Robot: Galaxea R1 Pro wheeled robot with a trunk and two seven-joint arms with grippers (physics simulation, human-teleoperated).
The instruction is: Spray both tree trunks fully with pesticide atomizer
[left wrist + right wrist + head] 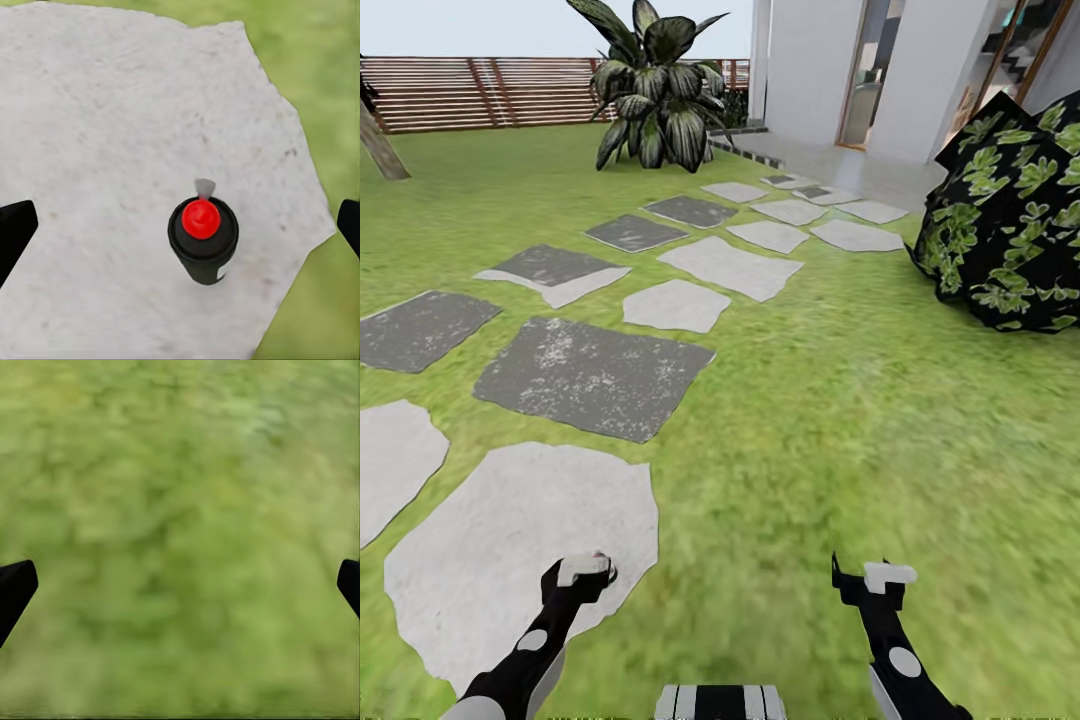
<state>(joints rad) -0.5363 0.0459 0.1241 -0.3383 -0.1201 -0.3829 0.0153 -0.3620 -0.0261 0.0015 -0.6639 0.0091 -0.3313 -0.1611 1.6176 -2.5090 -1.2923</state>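
Observation:
The pesticide atomizer (202, 244), a black can with a red button on top and a small grey nozzle, stands upright on a pale stepping stone (112, 135). My left gripper (181, 225) hangs open above it, one dark fingertip (15, 229) on either side and well apart from the can. In the head view that left gripper (582, 572) hovers over the large pale stone (510, 560) near me. My right gripper (875, 580) is open over bare grass (180, 510). A grey-brown tree trunk (380, 150) leans at the far left by the fence.
Grey and pale stepping stones (590, 375) lead across the lawn to the white house (810, 70). A dark leafy bush (1010, 220) sits at the right, a broad-leaved plant (650, 95) at the back, and a brown slat fence (480, 90) behind.

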